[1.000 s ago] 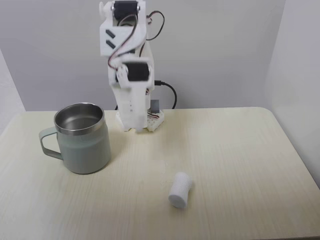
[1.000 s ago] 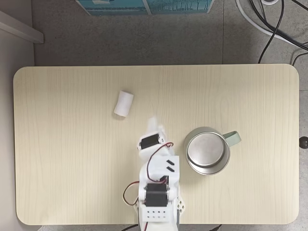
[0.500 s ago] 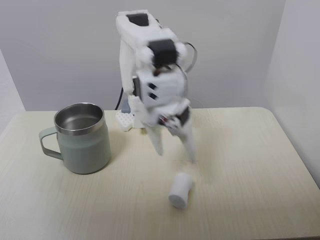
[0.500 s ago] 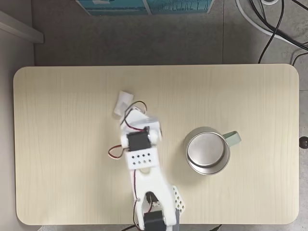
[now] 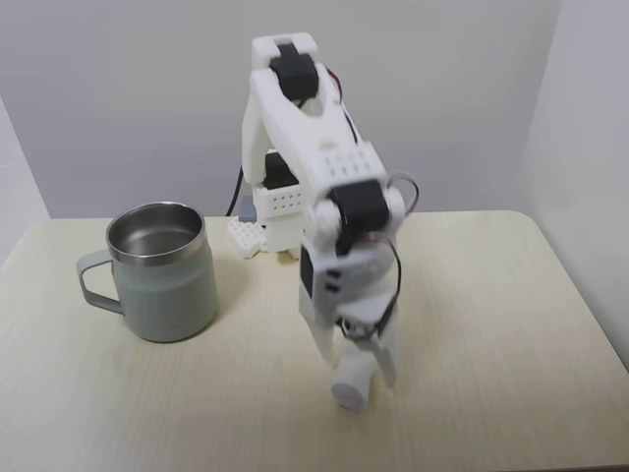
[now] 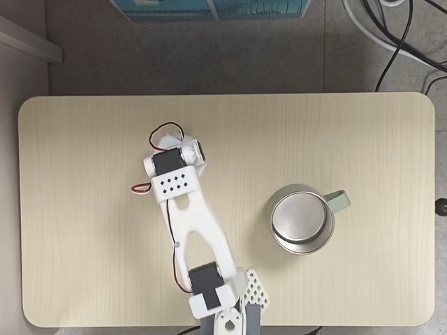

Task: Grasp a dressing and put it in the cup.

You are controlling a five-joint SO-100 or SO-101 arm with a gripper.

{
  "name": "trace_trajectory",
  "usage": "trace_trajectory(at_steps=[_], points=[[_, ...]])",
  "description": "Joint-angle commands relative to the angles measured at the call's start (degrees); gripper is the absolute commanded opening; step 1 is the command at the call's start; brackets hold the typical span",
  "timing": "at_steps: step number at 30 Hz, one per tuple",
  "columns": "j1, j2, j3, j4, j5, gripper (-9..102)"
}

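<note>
- I see the dressing (image 5: pixel 353 383) lying on its side on the table (image 5: pixel 491 324), near the front edge in the fixed view from the front, with its round end face turned toward that camera.
- My gripper (image 5: pixel 361 356) is down over the roll there: one white finger (image 5: pixel 385 359) runs down the roll's right side and the other comes down on its upper left, so the roll lies between them.
- The fingers stand apart with the roll in the gap; I cannot tell from these pictures whether they press on it or merely flank it.
- In the fixed view from above, the wrist block with its black motor (image 6: pixel 170 164) covers the spot where the roll lies, left of the table's middle.
- The arm (image 5: pixel 314 167) reaches from its base (image 6: pixel 237 314) at the table's near edge in the view from above, up and leftward, bent over at the elbow.
- The cup (image 5: pixel 162 272) stands upright on the table, well apart from the roll, to the left in the front view and to the right in the view from above (image 6: pixel 301 218).
- Its handle (image 5: pixel 93 280) points left in the front view, and its steel inside shows nothing in it.
- Cables (image 6: pixel 391 35) lie on the grey floor beyond the table.
</note>
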State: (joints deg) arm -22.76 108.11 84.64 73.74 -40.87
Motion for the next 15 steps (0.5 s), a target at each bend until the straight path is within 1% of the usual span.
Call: trace_trajectory(at_steps=[1,5,7,8,10,11,15], points=[[0.00,2.81,2.90,-0.97,-0.26,27],[-0.09,4.22,2.90,-1.76,-0.70,24],[-0.18,4.31,2.90,-2.11,-0.62,20],[-0.09,4.22,2.99,-2.29,-0.53,16],[0.09,4.13,3.34,-2.55,0.00,2],[0.18,4.13,3.52,-2.55,0.09,0],[0.44,3.60,3.52,-2.46,1.05,0]])
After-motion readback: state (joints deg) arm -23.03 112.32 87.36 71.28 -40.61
